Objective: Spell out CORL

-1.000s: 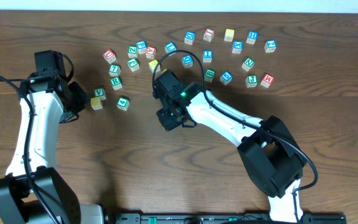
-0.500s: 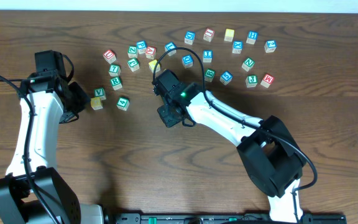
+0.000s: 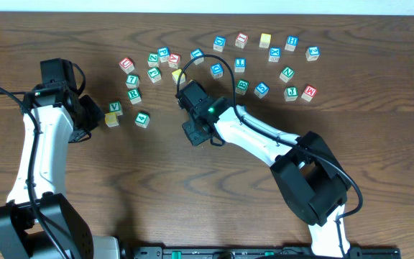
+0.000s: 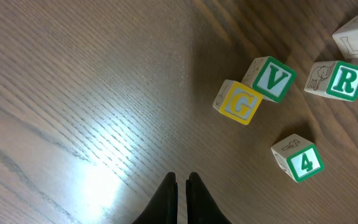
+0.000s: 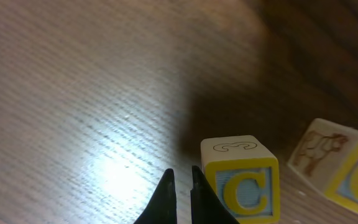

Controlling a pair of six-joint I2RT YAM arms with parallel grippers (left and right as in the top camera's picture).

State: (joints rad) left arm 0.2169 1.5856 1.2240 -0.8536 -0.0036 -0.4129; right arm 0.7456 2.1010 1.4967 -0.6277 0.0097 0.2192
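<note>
Hanging the right gripper (image 5: 179, 190) low over bare table (image 5: 73, 93), lower middle of the right wrist frame, probably placed for nudging or regripping the C cube (image 5: 241, 183), judging by how close it is. Showing jaws squeezed almost together, clamping nothing, only wood in the sliver between. Standing the C cube upright just right of the fingertips, lower centre-right of frame, yellow-bordered C face toward camera, outlined 3 on the face above. Not telling whether the right finger is touching its edge. Cutting off a second cube (image 5: 337, 171) at the right edge, near the C cube but apart, turned at an angle to it, yellow border, letter unreadable. Not making out the C cube from overhead, right arm (image 3: 254, 133) likely covering it around frame centre. Holding the left gripper (image 4: 181, 186) at bottom centre of the left wrist frame over bare wood, jaws closed, gripping nothing, likely idle and out of the way. Showing G cube (image 4: 237, 104) and V cube (image 4: 269, 78) touching in the upper right, 4 cube (image 4: 297, 160) below them and apart. Judging the word barely begun: no four-letter row showing in open view.
</note>
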